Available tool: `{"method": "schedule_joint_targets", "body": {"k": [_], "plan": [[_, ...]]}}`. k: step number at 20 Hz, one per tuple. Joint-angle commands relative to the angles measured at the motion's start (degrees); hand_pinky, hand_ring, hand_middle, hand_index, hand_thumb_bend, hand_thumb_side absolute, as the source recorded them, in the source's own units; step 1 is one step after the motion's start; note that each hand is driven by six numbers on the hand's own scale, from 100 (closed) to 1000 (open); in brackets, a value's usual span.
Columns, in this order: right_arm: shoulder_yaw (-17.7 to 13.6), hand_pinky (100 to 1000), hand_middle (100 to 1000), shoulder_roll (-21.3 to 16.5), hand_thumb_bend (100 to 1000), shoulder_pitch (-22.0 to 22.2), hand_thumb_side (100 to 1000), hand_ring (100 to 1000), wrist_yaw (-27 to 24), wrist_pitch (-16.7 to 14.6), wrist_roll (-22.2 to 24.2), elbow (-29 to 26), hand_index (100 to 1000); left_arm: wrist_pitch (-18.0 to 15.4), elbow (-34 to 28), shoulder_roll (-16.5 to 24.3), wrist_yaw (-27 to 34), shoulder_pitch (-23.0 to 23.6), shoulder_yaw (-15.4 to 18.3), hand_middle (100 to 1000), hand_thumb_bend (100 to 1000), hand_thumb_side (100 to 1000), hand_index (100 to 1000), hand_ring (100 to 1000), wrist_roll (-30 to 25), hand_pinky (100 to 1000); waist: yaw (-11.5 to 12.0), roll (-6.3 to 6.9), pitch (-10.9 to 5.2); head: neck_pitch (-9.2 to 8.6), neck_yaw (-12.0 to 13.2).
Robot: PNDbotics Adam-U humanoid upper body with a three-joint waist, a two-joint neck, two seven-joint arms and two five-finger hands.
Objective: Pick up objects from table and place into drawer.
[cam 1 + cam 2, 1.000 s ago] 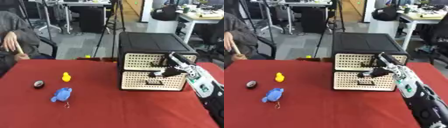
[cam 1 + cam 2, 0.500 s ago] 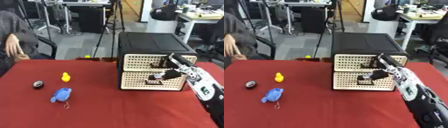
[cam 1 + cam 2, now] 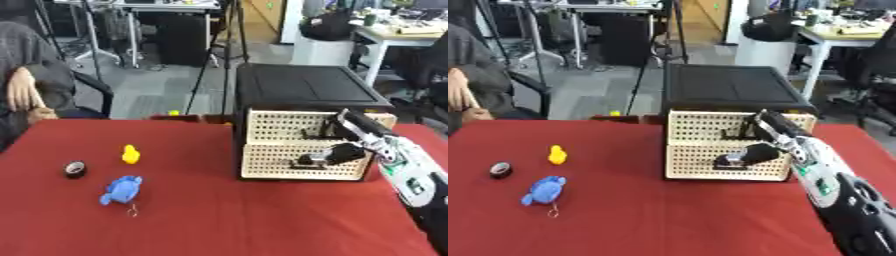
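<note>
right hand | fingers curled at upper cream perforated drawer handle, grip unclear | yellow duck, blue plush toy, black tape roll well apart leftward

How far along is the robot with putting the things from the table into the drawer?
Nothing looks put away yet. The yellow toy, the blue toy and the black tape roll all lie on the red table, left of the drawer box. In hand: the right hand is at the upper drawer's handle, with that drawer looking slightly open and the lower one closed. Left: open the drawer further, then move all three things in.
</note>
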Motion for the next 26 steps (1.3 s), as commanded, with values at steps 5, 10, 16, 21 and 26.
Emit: {"method": "schedule_joint_targets", "body": {"k": [5, 10, 16, 21, 26], "plan": [[0.3, 100, 100, -3.2, 853, 0.8, 621, 100, 0.8, -0.2, 1.6, -5.1, 431, 0.1, -0.7, 1.2, -0.2, -0.5, 0.3, 513, 100, 838, 778, 431, 0.0, 426, -0.2, -0.1, -0.42, 0.24, -0.2], [0.0, 100, 100, -4.4, 857, 2.8, 627, 100, -0.1, 0.0, 2.1, -8.6, 428, 0.2, -0.7, 1.4, -0.3, -0.5, 0.4, 513, 100, 840, 778, 431, 0.0, 426, -0.4, -0.31, -0.44, 0.21, -0.1], [-0.5, 100, 100, -5.8, 863, 5.6, 636, 100, -1.6, 0.6, 2.5, -13.7, 425, 0.3, -0.8, 1.5, -0.4, -0.5, 0.5, 513, 100, 841, 778, 432, -0.1, 426, -0.5, -0.52, -0.43, 0.15, 0.0], [-1.0, 100, 100, -6.4, 870, 7.7, 631, 100, -2.5, 1.4, 2.8, -16.7, 424, 0.3, -0.8, 1.6, -0.4, -0.5, 0.5, 514, 100, 840, 778, 432, -0.1, 426, -0.6, -0.62, -0.43, 0.11, 0.0], [-1.5, 100, 100, -6.7, 877, 9.5, 629, 100, -3.2, 2.0, 2.9, -18.8, 423, 0.3, -0.8, 1.6, -0.4, -0.4, 0.6, 514, 100, 839, 778, 432, 0.0, 426, -0.7, -0.66, -0.43, 0.06, 0.1]]}}
